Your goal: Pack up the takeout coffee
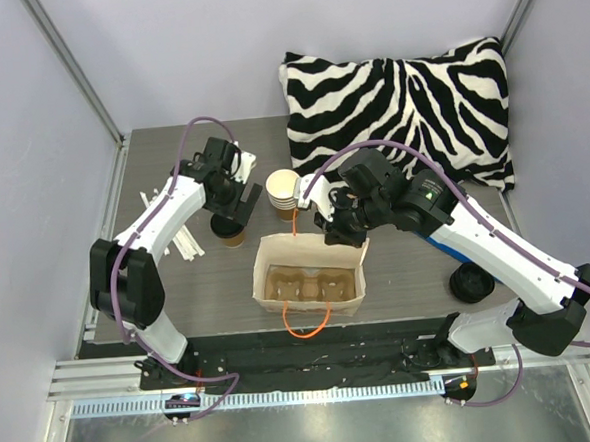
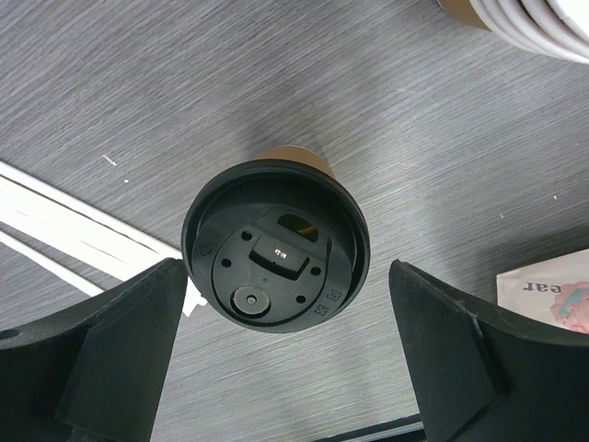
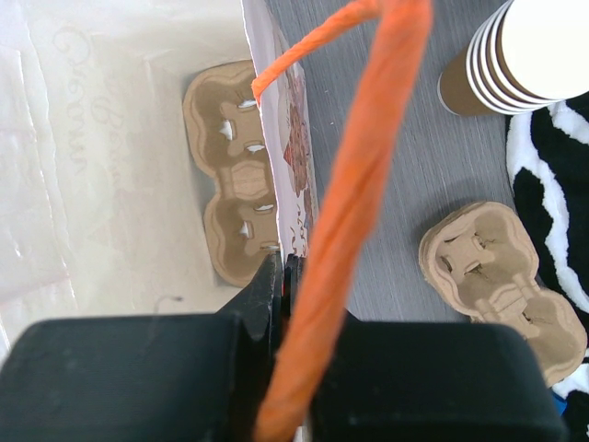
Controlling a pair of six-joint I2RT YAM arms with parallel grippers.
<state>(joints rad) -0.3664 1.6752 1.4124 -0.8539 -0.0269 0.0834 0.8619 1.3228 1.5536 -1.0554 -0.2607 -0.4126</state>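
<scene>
The takeout coffee (image 1: 232,232), a brown paper cup with a black lid (image 2: 276,244), stands on the grey table left of the paper bag (image 1: 262,275). My left gripper (image 1: 232,211) hangs right above it, jaws open wide, one finger either side of the lid in the left wrist view (image 2: 286,267), not touching. My right gripper (image 1: 338,234) is shut on the bag's far right wall (image 3: 296,138), at its top edge (image 3: 283,262). An orange cord handle (image 3: 359,184) runs over the fingers. A brown cup carrier (image 3: 235,175) lies in the bag's bottom.
A stack of lidless cream cups (image 1: 283,192) stands behind the bag. A spare carrier (image 3: 502,276) lies behind the bag. White stirrers (image 1: 181,233) lie at the left. A zebra pillow (image 1: 408,104) fills the back right. Black lids (image 1: 471,282) sit at the right.
</scene>
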